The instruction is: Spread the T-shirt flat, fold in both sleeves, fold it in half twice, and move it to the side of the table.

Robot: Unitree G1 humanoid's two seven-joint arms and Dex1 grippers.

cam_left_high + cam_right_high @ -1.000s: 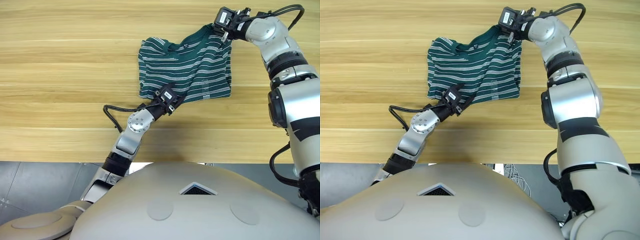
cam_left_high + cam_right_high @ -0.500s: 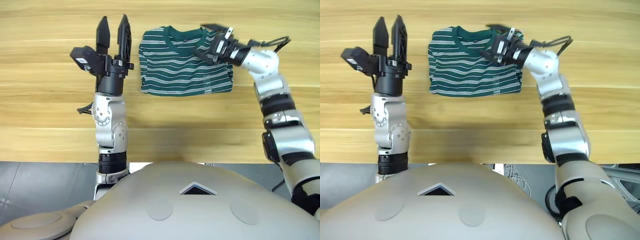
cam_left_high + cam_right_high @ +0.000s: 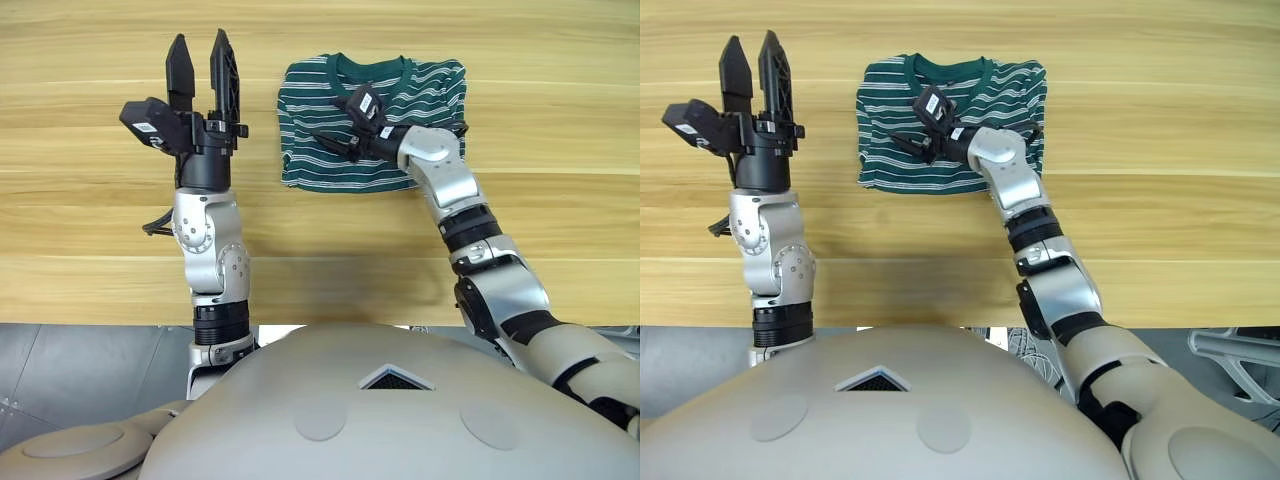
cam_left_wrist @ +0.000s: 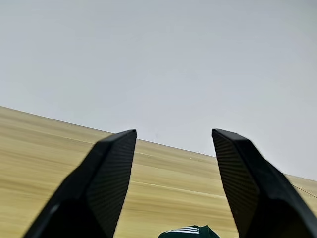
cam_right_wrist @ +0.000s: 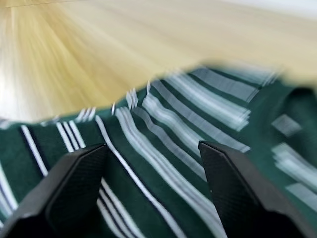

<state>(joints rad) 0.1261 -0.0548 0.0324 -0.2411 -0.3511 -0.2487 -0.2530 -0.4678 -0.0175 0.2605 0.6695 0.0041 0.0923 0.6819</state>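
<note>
T-shirt: dark green knit with thin white stripes, lying as a compact, nearly rectangular packet with the collar at its far edge and both sleeves apparently tucked in. Judged light, soft and limp. It has no stiffness of its own, so the stacked layers will likely sag or slip apart unless pinched together through a folded edge or corner, and it should slide easily. Right gripper sits low over the shirt's left-hand half, fingers spread apart above the stripes with no cloth between them. Left gripper is raised left of the shirt, well apart, fingers parted and empty, pointing up. The table under the shirt is smooth, pale wood-grain board.
</note>
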